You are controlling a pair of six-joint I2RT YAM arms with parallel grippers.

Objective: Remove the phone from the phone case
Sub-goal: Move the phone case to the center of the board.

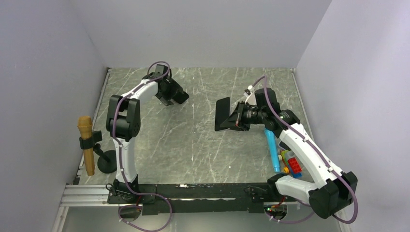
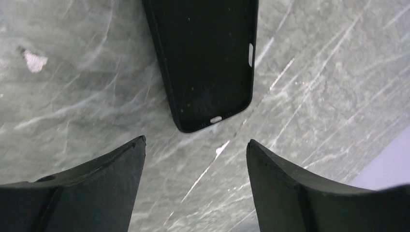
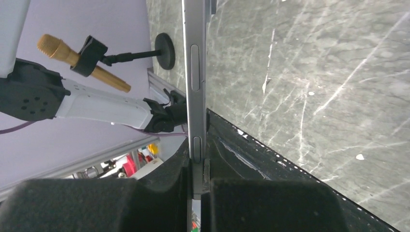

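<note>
Left wrist — phone case [image 2: 205, 58] just beyond the spread left claw [image 2: 196, 141]; phone [image 3: 195, 72] edge-on in the pinching right claw [image 3: 197, 164].

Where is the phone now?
In the top view the phone is right of the table's middle, gripped by the right end effector; its empty case lies by the left end effector.
</note>
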